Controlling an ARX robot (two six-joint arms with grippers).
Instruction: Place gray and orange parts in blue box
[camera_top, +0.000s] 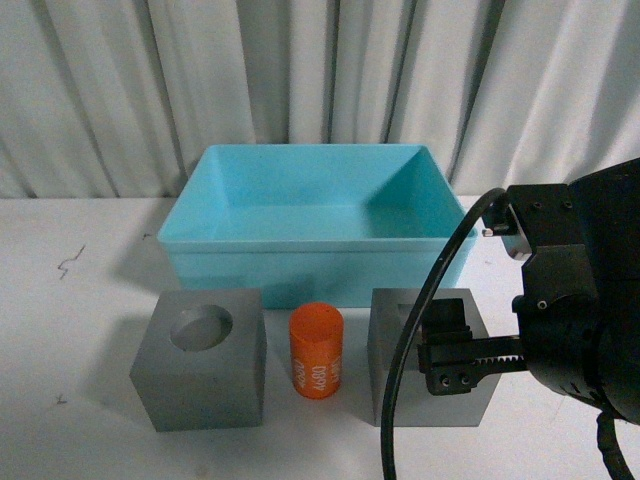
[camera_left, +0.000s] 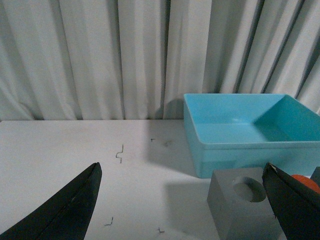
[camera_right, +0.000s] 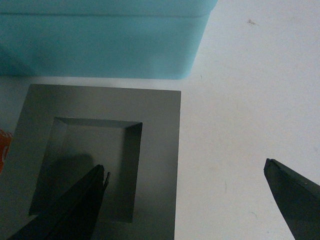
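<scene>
- Step in hand, as we read it: the right gripper (camera_right: 185, 166) is going for the square-recess gray cube (camera_right: 155, 150). The cube sits just in front of the blue box (camera_top: 250, 268), toward its right end.
- Right claw: jaws spread wide, holding nothing. 1 finger hangs over the recess, the other is past the cube's outer side, over bare table (camera_right: 240, 100).
- That pinch would take 1 cube wall, between the recess and the outer face. We'd sink the inner finger well into the recess before closing. A shallow bite on a block this bulky could slip or tip it.
- Left gripper (camera_left: 181, 166): also wide open and empty, above the table off the box's left-front side, near the round-recess gray cube (camera_top: 205, 385).
- Orange cylinder (camera_top: 316, 350) stands in front of the box's middle, between the 2 cubes and touching neither.
- The box is empty and all 3 parts are outside it.
- Room: the cube is near the box's front wall, so we'd lift straight up above the rim before carrying it back. There's open table right of the box, and a curtain (camera_top: 100, 90) close behind it.
</scene>
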